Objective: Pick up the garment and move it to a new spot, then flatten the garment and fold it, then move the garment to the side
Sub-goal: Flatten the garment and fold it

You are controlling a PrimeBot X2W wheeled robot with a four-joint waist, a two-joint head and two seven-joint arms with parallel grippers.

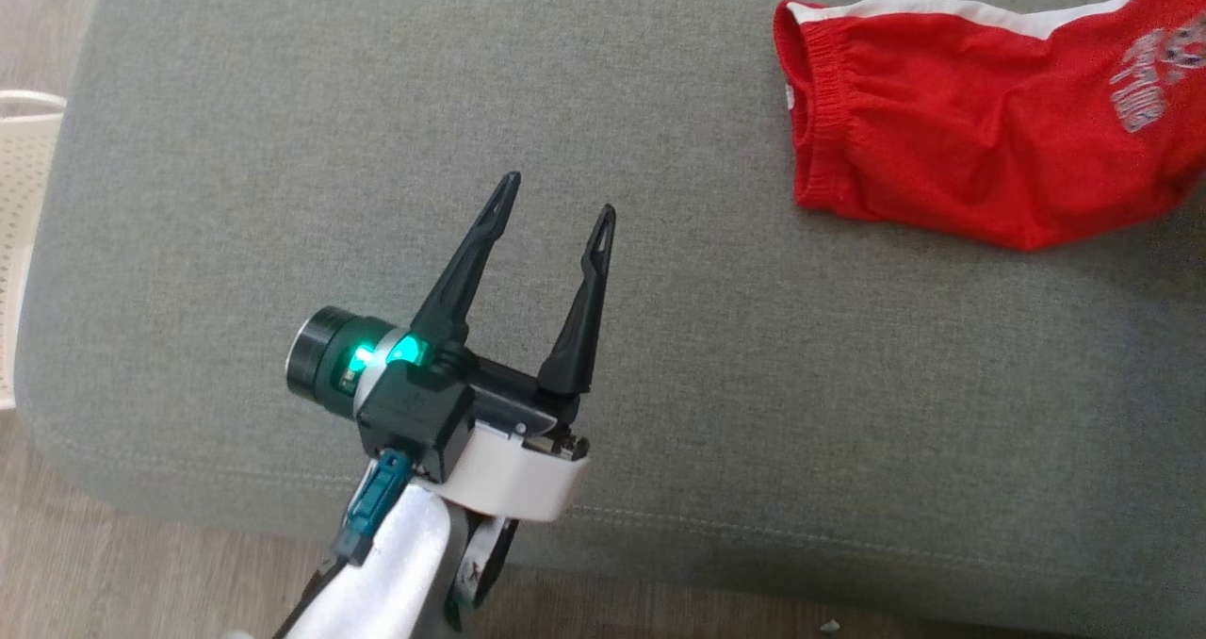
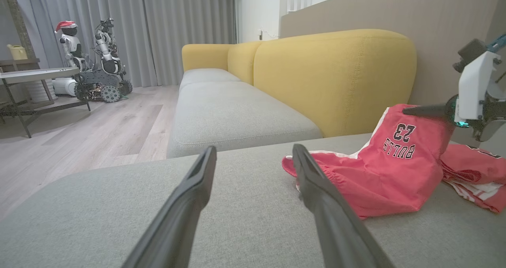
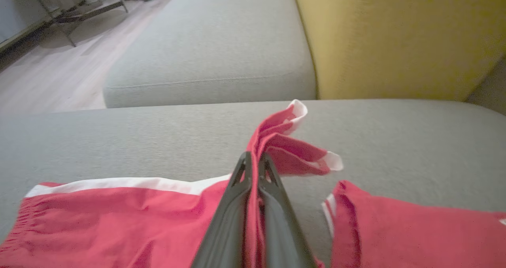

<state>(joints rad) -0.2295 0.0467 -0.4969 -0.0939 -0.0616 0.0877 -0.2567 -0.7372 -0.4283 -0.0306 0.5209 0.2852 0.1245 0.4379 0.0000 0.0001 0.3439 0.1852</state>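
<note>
1. The right fingers (image 3: 232, 208) are clenched on a fold of the red shorts (image 1: 980, 149), which lie at the right end of the sofa seat (image 1: 377, 149).
2. The left fingers (image 1: 468, 257) are spread and empty.
3. The folding is under way; finishing the fold and setting aside remain.

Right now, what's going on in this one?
The robot's right pincer is shut on a fold of the red shorts, holding that part up while the rest lies on the grey sofa cushion. The left pincer is open over bare cushion, apart from the shorts. The shorts are already flattened and are being folded.
</note>
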